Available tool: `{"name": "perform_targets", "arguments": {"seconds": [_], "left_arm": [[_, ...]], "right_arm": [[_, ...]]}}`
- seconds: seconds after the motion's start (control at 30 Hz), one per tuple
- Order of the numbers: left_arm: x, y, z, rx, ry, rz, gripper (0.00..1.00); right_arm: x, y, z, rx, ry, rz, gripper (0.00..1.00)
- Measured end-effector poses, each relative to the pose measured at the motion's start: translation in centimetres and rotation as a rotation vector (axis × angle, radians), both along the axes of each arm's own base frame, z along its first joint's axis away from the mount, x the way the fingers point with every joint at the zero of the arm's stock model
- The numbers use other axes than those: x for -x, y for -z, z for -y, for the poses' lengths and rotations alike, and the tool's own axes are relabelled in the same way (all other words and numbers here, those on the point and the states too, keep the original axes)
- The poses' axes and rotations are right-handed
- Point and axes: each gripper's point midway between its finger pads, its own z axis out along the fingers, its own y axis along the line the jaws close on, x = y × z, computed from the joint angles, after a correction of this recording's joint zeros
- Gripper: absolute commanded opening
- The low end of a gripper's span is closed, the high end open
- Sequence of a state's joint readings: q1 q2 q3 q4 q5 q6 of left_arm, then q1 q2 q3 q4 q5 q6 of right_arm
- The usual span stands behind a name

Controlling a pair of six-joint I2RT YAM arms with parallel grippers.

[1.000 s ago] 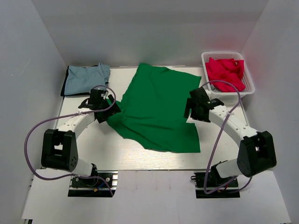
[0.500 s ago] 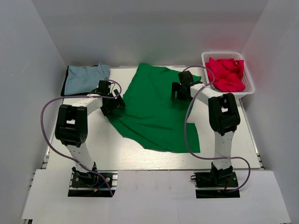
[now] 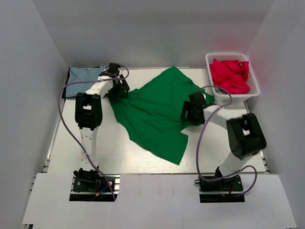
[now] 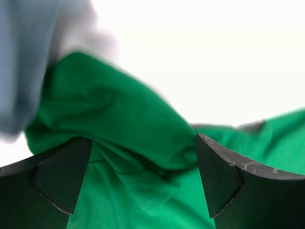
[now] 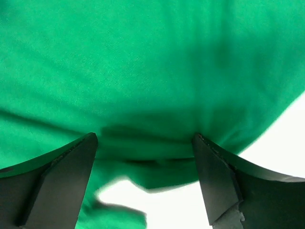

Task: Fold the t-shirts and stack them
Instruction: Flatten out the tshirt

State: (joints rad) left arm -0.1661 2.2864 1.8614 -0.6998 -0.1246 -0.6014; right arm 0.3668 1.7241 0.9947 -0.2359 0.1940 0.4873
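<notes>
A green t-shirt (image 3: 152, 112) lies rumpled across the middle of the white table, one corner pulled toward the back left. My left gripper (image 3: 118, 88) is at that corner, beside a folded light blue shirt (image 3: 83, 75). In the left wrist view its jaws stand wide apart with a bunched green fold (image 4: 119, 119) between them and the blue shirt (image 4: 24, 62) blurred at the left. My right gripper (image 3: 189, 110) is over the shirt's right edge. Its jaws stand wide apart over the green cloth (image 5: 152, 57), whose hem lies between them.
A white basket (image 3: 229, 55) holding red shirts (image 3: 231, 74) stands at the back right. A dark garment edge (image 3: 65, 89) shows under the blue shirt. White walls enclose the table on three sides. Bare tabletop (image 3: 109, 148) shows at the front.
The left arm has reached to the back left and the shirt's left corner has gone with it. The right gripper has come back toward the front. The shirt's back right corner is now further right, by the basket.
</notes>
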Motion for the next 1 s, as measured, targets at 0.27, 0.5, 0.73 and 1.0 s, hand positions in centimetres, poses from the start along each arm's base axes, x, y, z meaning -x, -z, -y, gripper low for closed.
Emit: {"name": "perform_targets", "arguments": {"seconds": [0.27,0.5,0.73,1.0], "left_arm": [[-6.2,-0.7,3.1,0.056,0.170,0.112,1.00],[-4.2,-2.4,5.2,0.069,0.314,0.120,1.00],[7.0,-9.5,5.6,0.065,0.321,0.183,1.00],[13.0,-3.5,7.5,0.122,0.294,0.067,1.00]], "right_arm": [[16.0,-0.5,-4.8,-0.169,-0.200,-0.112,0.90],[15.2,-2.6,-4.9,-0.154,-0.205,-0.088,0.90],[6.2,-9.0,-4.2,-0.094,-0.052,0.144,0.90],[-0.6,-7.2,-1.0,-0.006,0.067,0.134,0.90]]}}
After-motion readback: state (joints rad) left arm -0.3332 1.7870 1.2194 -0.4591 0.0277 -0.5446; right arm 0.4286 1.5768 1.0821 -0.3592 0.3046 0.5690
